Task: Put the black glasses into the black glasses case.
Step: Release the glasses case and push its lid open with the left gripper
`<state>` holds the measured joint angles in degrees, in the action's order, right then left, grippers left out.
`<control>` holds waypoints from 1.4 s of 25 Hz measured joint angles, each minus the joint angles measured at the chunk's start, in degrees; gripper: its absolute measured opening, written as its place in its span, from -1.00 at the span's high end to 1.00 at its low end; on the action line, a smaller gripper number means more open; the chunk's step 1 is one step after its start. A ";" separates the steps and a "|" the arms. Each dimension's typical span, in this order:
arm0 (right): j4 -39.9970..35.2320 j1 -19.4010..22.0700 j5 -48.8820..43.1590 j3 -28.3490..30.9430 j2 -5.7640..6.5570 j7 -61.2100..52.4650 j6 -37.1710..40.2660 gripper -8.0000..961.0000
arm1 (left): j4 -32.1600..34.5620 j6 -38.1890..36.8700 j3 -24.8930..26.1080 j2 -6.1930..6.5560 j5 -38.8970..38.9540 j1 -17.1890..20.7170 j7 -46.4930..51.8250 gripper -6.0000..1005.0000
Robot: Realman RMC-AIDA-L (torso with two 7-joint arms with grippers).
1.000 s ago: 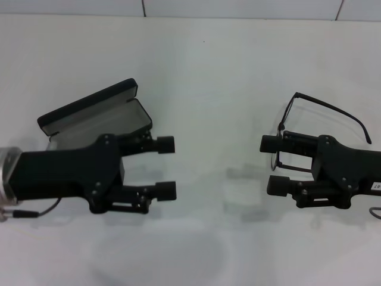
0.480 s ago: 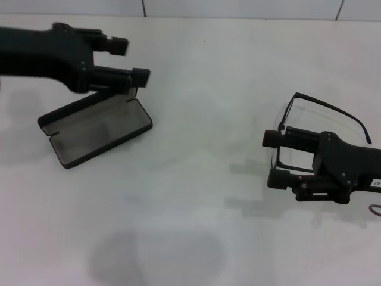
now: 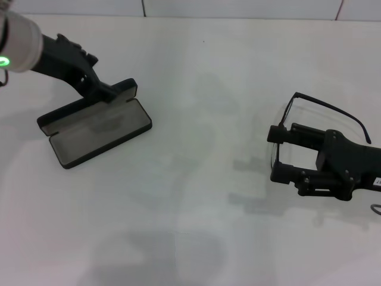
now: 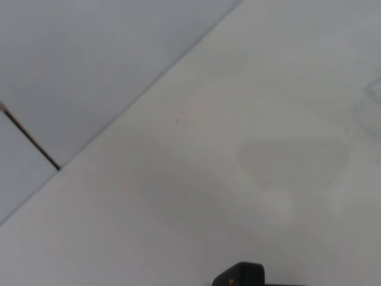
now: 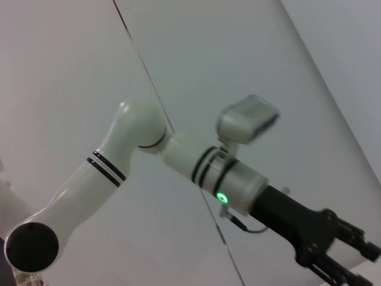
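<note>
The black glasses (image 3: pixel 326 107) lie on the white table at the right of the head view, temple arms pointing right. My right gripper (image 3: pixel 277 155) is open and high over them, one finger on either side of the front lenses. The black glasses case (image 3: pixel 98 128) stands open at the left with its grey lining bare and its lid (image 3: pixel 89 102) tilted back. My left gripper (image 3: pixel 110 90) reaches in from the back left and is moving above the lid's upper edge. In the right wrist view this left gripper (image 5: pixel 351 262) shows its fingers spread apart and holding nothing.
The white table (image 3: pixel 190 196) stretches between the case and the glasses. A tiled wall (image 3: pixel 238 7) runs along its far edge. The left wrist view holds only table, wall and a small black corner (image 4: pixel 241 275).
My left arm has swung from in front of the case down and round to its back left, still moving above the lid. The right gripper has shifted slightly right over the glasses.
</note>
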<state>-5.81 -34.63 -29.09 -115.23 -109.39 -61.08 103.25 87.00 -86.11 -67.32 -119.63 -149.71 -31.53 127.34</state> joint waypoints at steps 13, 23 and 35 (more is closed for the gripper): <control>-0.06 0.82 -0.05 2.01 0.54 0.66 -0.25 -0.78 | -12.22 3.85 -0.94 0.21 -7.16 -5.86 -0.53 -0.48; -0.09 0.63 -0.11 2.75 0.59 1.38 -1.27 -0.78 | -17.37 5.29 -1.56 0.21 -12.25 -8.68 0.10 -0.44; -0.21 3.26 -0.15 6.54 1.26 2.22 -0.54 -0.78 | -18.16 4.88 -3.02 0.15 -12.50 -8.76 -0.04 0.10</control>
<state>-6.02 -31.37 -29.23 -108.69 -108.14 -58.86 102.71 68.85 -81.23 -70.35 -119.49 -162.21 -40.29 127.30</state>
